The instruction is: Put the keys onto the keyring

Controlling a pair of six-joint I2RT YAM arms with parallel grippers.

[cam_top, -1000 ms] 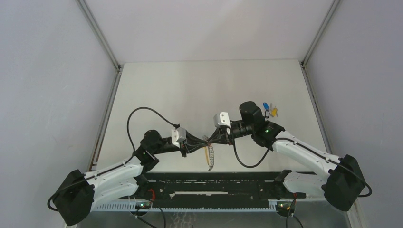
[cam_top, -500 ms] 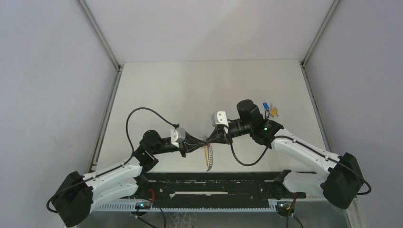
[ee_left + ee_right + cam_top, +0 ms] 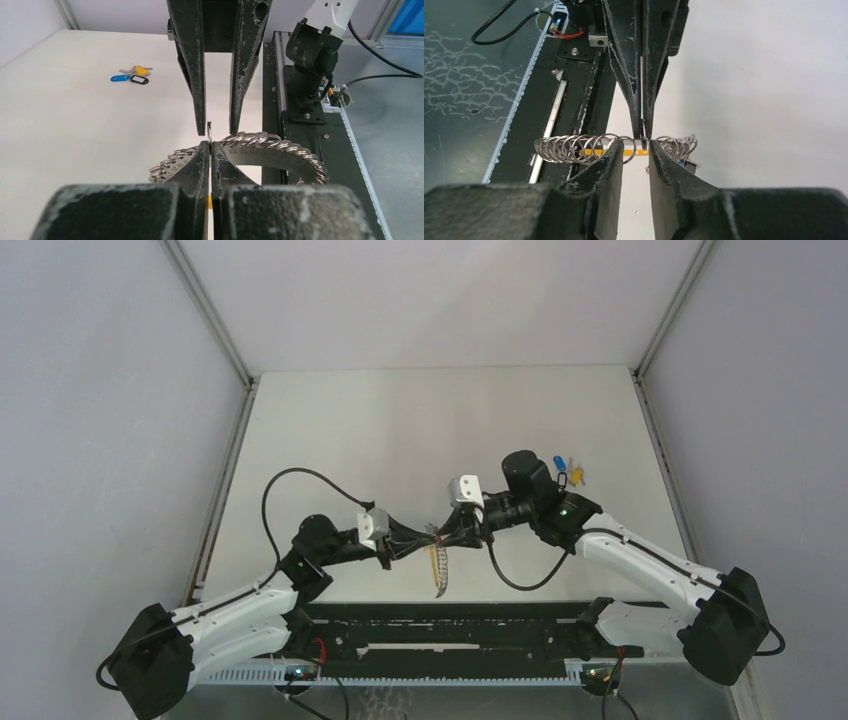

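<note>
My left jaws pinch one thin ring of the keyring [image 3: 280, 144], likely light, floppy and slippery; my right jaws stand open around it.

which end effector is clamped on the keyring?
The left end effector: its fingers meet on one ring of the keyring. The right end effector has its fingers apart, either side of that ring.

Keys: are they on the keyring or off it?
Off: the keys lie on the table, far from the keyring.
</note>
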